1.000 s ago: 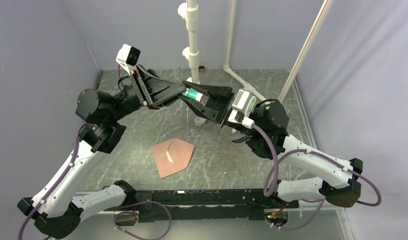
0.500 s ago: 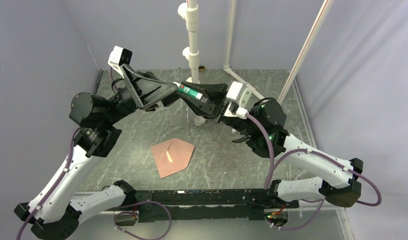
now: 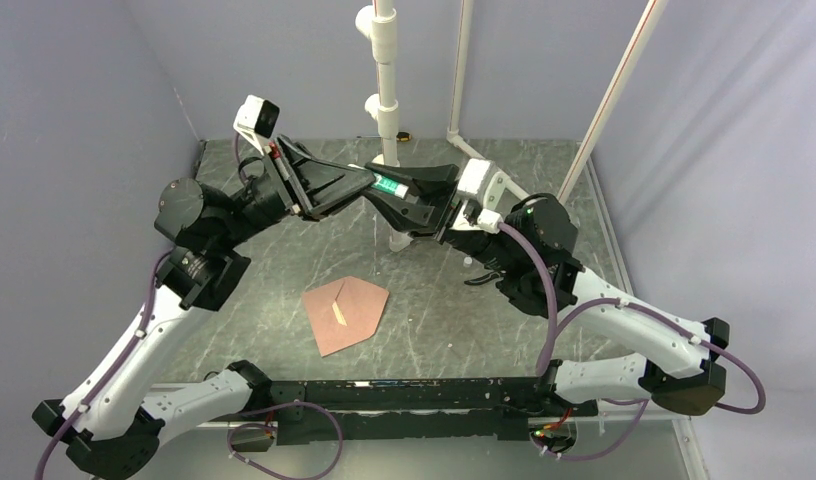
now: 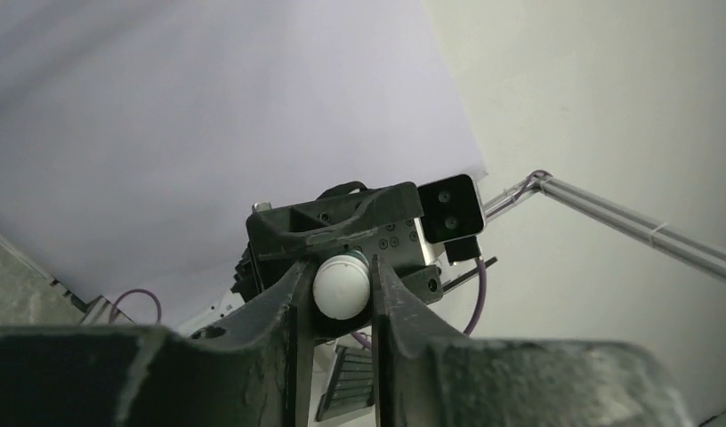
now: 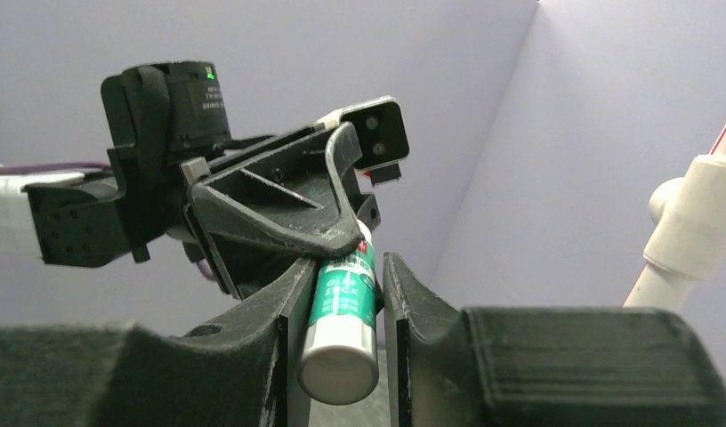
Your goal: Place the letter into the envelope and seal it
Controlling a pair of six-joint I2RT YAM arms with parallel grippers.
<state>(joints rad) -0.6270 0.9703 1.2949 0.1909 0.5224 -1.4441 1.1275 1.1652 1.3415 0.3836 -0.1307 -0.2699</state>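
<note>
The pinkish-brown envelope (image 3: 349,315) lies flat on the grey table in front of the arms, with a thin light tan strip (image 3: 339,312) on it. The letter does not show as a separate sheet. Both grippers meet in mid-air above the far half of the table, end to end on a green glue stick (image 3: 387,185). My left gripper (image 3: 367,181) is shut on its white end (image 4: 342,286). My right gripper (image 3: 402,192) is shut on the green body (image 5: 349,298). Both are well above and behind the envelope.
A white PVC pipe post (image 3: 387,100) stands at the back just behind the grippers, and angled white pipes (image 3: 614,90) rise at the back right. Grey-blue walls close in left, right and back. A black rail (image 3: 414,395) runs along the near edge.
Both grippers stayed joined on the glue stick and stayed at about the same height. The left wrist swung out to the left and then back. The envelope has not moved.
</note>
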